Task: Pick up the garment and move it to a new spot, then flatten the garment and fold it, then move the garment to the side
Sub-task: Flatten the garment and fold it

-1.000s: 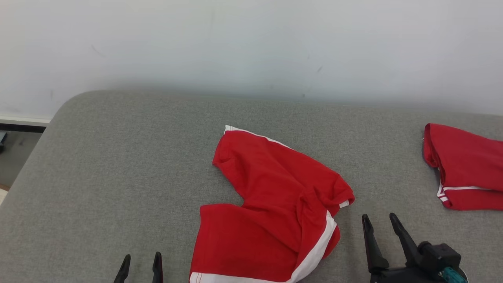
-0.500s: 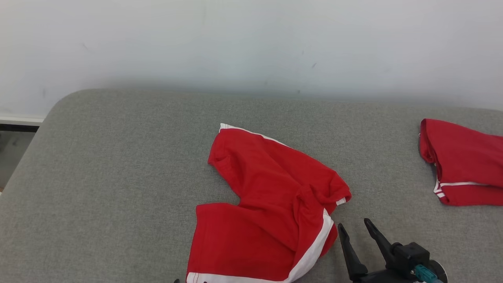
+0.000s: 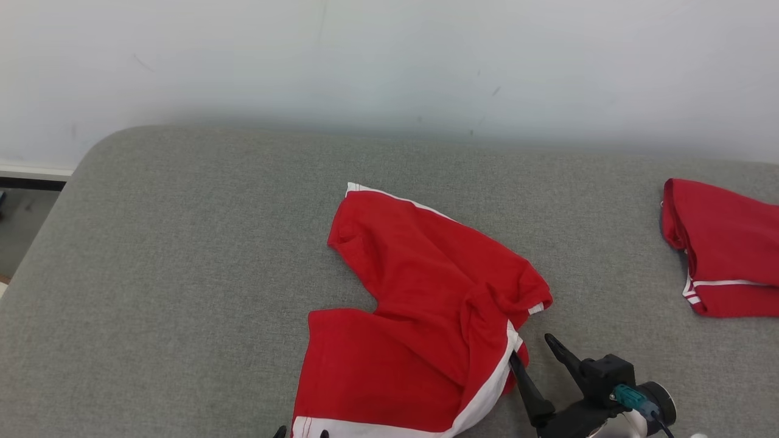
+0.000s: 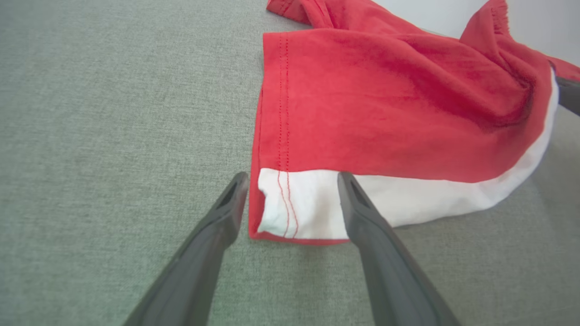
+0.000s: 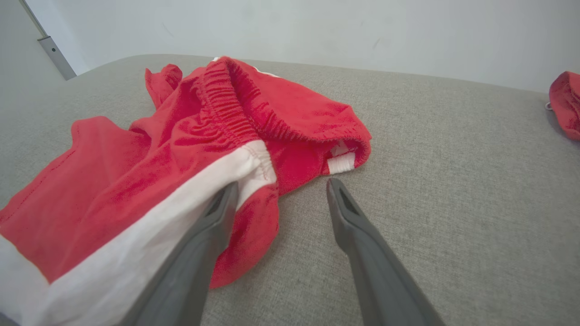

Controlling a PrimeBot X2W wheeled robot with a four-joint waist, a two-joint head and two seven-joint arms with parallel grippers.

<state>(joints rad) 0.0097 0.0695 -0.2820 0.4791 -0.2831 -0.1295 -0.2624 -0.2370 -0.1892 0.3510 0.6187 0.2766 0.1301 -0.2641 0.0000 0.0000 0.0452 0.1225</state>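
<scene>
Shorts (image 3: 420,316) of red cloth lie rumpled on the grey padded surface (image 3: 182,243), near the middle of its near edge, neither flat nor folded. One leg reaches toward the far left, the other toward the near left. The gathered waistband (image 5: 235,104) is bunched up at the right. A white side stripe (image 4: 430,203) runs along the near right edge, from the near-left hem corner up to the waistband.

That striped edge is the line the coming move turns on, and each arm stands at one end of it. The left gripper (image 4: 292,181) has its fingers spread wide to either side of the white hem corner, holding nothing. The right gripper (image 5: 282,184) is likewise spread and empty at the waistband end, its left finger against the stripe and its right finger over bare surface. Closing both would pinch that edge, either to lift the shorts or to pull them flat; I cannot tell which.

A second red garment (image 3: 724,249) lies well apart at the far right.
</scene>
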